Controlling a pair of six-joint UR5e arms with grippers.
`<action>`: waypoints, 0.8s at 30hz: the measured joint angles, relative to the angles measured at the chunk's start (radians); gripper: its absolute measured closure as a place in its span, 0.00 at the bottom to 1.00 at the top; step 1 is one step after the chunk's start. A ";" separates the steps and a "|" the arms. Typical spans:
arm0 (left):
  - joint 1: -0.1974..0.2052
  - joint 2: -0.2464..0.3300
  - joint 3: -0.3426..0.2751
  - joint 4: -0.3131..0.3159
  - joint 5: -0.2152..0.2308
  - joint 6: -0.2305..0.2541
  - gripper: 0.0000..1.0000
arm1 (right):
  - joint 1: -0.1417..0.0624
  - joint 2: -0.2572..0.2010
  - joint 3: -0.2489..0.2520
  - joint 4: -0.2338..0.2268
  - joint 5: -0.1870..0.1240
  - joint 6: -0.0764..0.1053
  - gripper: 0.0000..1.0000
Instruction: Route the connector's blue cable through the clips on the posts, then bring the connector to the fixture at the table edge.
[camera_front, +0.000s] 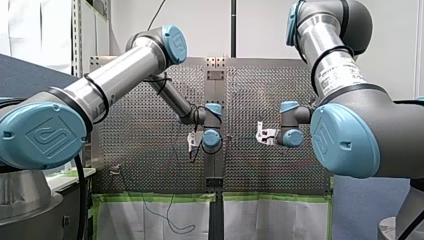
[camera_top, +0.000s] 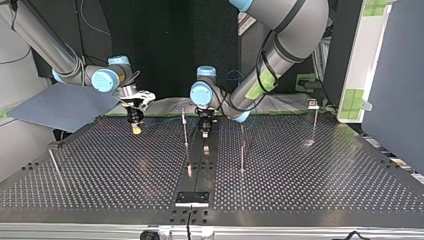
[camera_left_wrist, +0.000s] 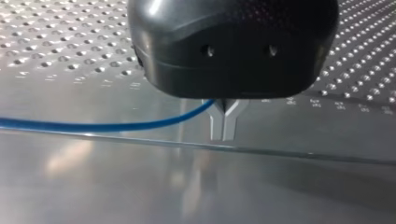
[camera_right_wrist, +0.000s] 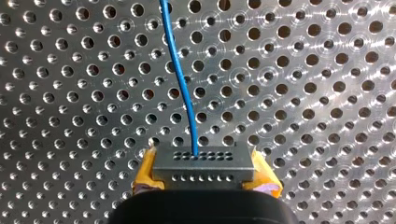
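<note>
My right gripper (camera_right_wrist: 204, 181) is shut on the grey connector (camera_right_wrist: 201, 161), which sits between its yellow pads (camera_right_wrist: 144, 171). The blue cable (camera_right_wrist: 182, 79) leaves the connector and runs away over the perforated table. My left gripper (camera_left_wrist: 223, 135) is shut on the blue cable (camera_left_wrist: 93, 126) with its metal fingers, just above the smooth centre strip. In the top view my right gripper (camera_top: 135, 128) hangs at the left and my left gripper (camera_top: 205, 133) stands in the middle, beside a thin post (camera_top: 184, 127). The fixture (camera_top: 191, 198) lies at the near table edge.
More thin posts stand on the table (camera_top: 310, 190): one right of the centre strip (camera_top: 242, 150), one at the far right (camera_top: 315, 117), one at the near left (camera_top: 52, 162). A blue-grey sheet (camera_top: 55, 107) lies off the table's far left corner.
</note>
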 joint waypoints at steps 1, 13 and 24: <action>0.000 -0.001 0.002 0.000 0.001 -0.003 1.00 | 0.000 0.003 -0.003 0.002 -0.001 0.000 1.00; 0.002 -0.004 0.009 0.004 -0.004 -0.011 1.00 | 0.005 0.041 -0.028 0.015 -0.008 -0.008 1.00; -0.001 -0.004 0.008 0.012 -0.012 0.001 0.41 | 0.008 0.043 -0.033 0.017 -0.013 -0.009 1.00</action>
